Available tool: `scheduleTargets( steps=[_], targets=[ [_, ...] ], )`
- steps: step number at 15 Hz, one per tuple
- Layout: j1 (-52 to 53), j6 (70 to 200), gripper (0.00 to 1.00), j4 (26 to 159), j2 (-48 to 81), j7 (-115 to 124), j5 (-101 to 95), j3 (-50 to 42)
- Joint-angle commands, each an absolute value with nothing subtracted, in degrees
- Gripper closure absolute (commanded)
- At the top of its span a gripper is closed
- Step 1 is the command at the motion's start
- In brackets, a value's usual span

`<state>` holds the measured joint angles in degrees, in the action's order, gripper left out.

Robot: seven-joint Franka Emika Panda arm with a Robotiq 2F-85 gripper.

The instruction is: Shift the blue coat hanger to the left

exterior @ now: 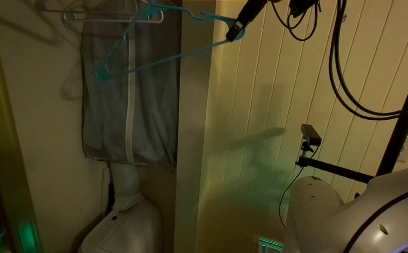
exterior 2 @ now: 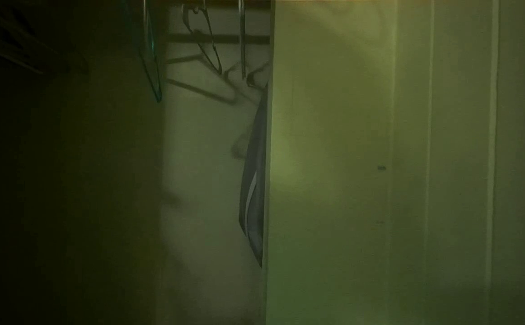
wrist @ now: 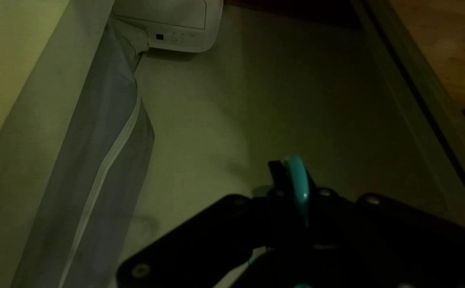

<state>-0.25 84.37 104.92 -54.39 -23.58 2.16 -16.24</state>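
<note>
In the wrist view, the grey garment bag [wrist: 82, 168] hangs left of the gripper [wrist: 294, 174]. In an exterior view, the blue coat hanger [exterior: 176, 57] extends leftward from the gripper, which grasps 1 end corner between its 2 fingers [exterior: 231, 36]. The step looks to be the shift itself: go left slowly and without twist, because the far end may swing. The hook is outside the view; it could catch.

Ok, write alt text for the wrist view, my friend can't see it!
The robot's black hand grips a blue coat hanger, low in the picture. A gray zippered garment bag is on the left; at the top shows part of what seems a portable air conditioner.
</note>
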Motion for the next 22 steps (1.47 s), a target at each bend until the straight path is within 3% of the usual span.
scheduleTargets(
  steps=[1, 2, 9, 19, 22],
  targets=[
    [0.8, 84.3, 0.93, 104.8, -54.5, -22.9, 1.5, -16.4],
    [0.8, 84.3, 0.98, 104.8, -54.5, -22.9, 1.5, -16.4],
    [8.1, 78.4, 0.98, 100.6, -56.6, -28.7, 3.7, -13.6],
    [9.6, 107.2, 0.98, 101.7, -47.7, -18.6, 6.4, -3.7],
    [6.8, 109.2, 0.98, 100.0, -41.7, -10.9, 5.0, -1.2]
  ],
)
